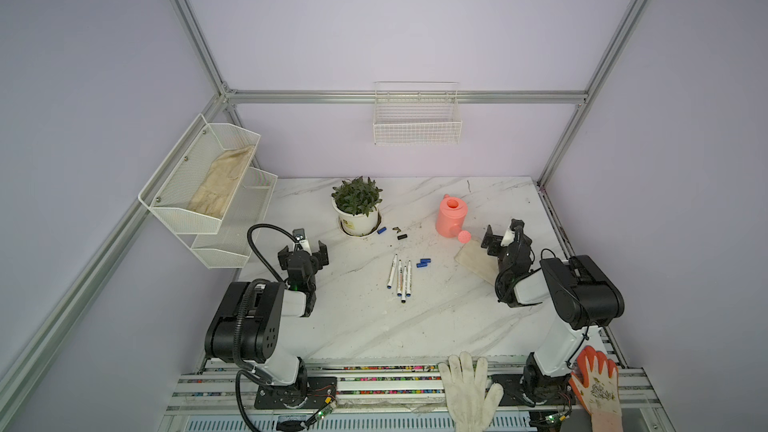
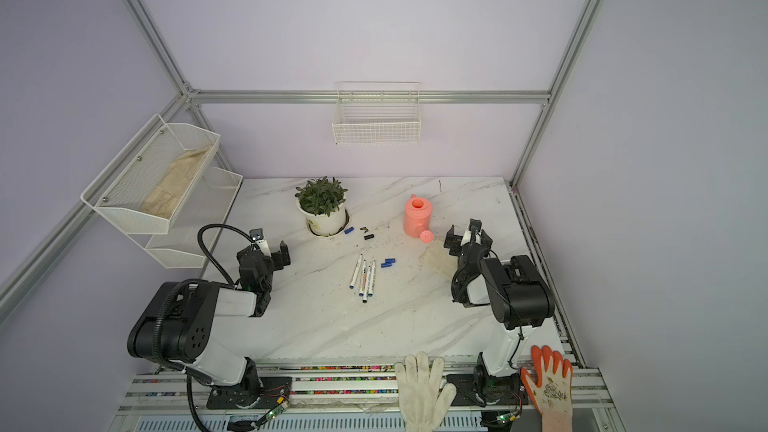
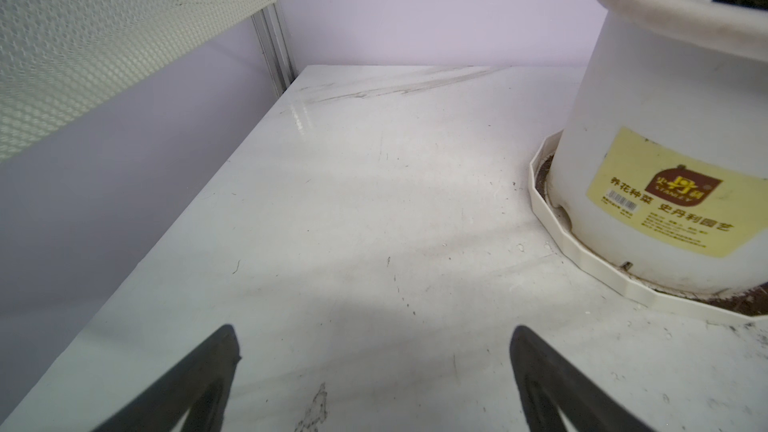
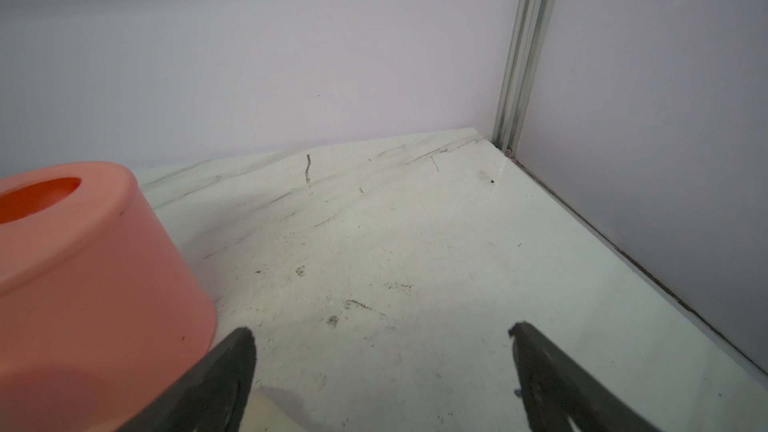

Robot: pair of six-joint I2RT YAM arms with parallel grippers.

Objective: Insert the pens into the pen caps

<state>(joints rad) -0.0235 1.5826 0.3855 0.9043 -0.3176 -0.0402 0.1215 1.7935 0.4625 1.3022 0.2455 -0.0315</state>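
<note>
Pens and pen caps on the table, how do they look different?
The pens are long and slim; the pen caps are tiny stubs. The pens are white with dark or blue ends; the pen caps are blue, except one black cap. The pens lie bunched side by side; the pen caps are scattered, one blue cap near the plant pot. Both lie loose on the table, untouched.

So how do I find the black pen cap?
Find the white plant pot at the back of the table. Just right of it, past a blue cap and a brownish scrap, lies the black cap. It is the only cap that is not blue.
</note>
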